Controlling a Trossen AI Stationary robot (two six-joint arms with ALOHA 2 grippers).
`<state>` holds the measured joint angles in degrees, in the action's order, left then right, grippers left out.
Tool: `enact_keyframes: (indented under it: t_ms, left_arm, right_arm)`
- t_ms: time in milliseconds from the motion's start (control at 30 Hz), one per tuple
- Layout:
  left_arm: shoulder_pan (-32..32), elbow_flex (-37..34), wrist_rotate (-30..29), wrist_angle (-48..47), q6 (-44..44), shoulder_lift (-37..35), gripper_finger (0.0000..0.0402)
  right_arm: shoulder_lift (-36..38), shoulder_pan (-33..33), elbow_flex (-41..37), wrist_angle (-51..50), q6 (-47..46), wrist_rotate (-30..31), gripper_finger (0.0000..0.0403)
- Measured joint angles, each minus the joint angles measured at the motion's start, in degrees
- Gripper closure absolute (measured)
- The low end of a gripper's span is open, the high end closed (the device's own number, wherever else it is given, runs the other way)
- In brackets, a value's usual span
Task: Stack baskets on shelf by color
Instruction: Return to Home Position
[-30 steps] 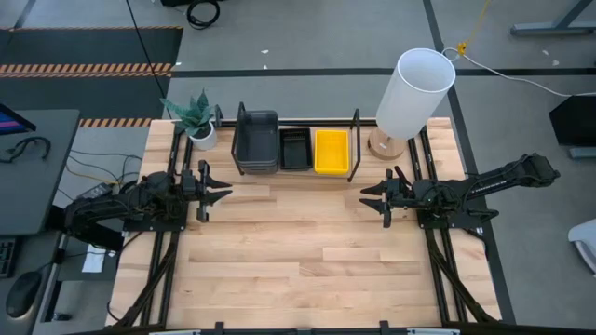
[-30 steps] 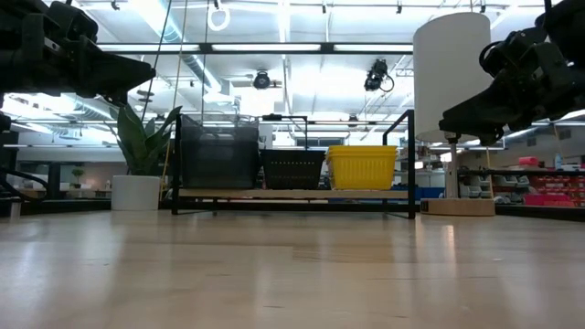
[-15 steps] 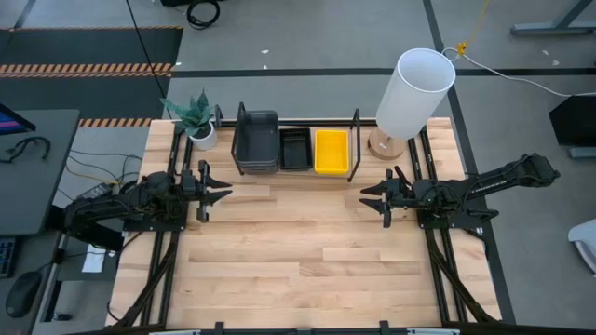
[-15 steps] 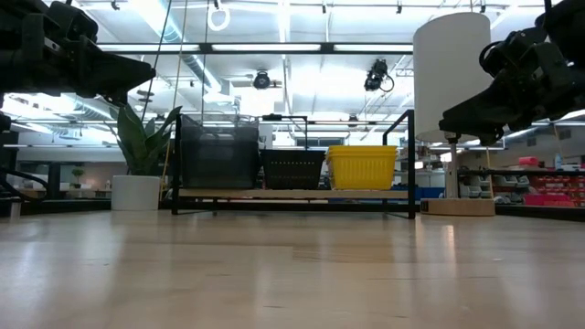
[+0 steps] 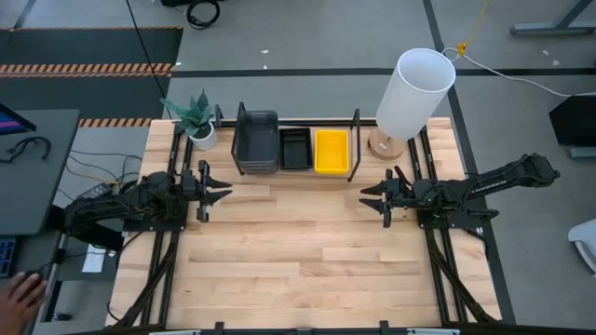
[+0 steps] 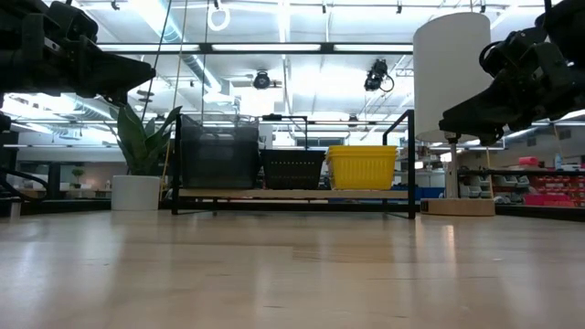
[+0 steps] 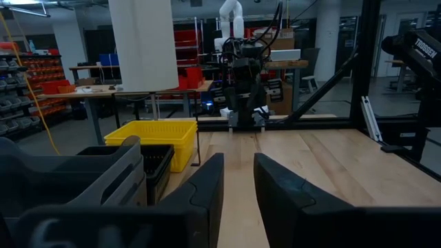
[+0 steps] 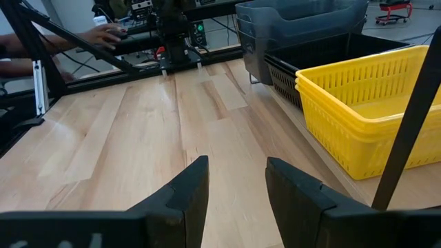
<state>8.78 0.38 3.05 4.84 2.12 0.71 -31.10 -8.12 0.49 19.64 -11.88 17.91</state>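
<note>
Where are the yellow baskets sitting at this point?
In the high view the yellow baskets sit stacked at the right end of the shelf, beside the black mesh baskets and near the white cylinder.

Potted plant (image 5: 197, 118): I see it at the worktop's (image 5: 298, 251) far left corner.
Tall white cylinder (image 5: 415, 91): far right corner, on a wooden base (image 5: 383, 146).

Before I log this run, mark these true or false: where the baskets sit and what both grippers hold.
1. The yellow baskets sit at the end of the shelf nearest the white cylinder. True.
2. The left gripper holds a black basket. False: it is open and empty.
3. The black mesh baskets stand between the grey baskets and the yellow ones. True.
4. The right gripper is shut. False: it is open.
</note>
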Motion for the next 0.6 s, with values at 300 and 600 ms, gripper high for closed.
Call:
enact_keyframes:
  t_ms: [300, 600]
  left_arm:
    - [0.00, 0.00, 0.00, 0.00, 0.00, 0.00, 0.0321]
    - [0.00, 0.00, 0.00, 0.00, 0.01, 0.00, 0.0313]
  right_arm:
    - [0.00, 0.02, 0.00, 0.00, 0.02, 0.00, 0.0254]
    - [-0.01, 0.01, 0.00, 0.00, 0.00, -0.01, 0.0254]
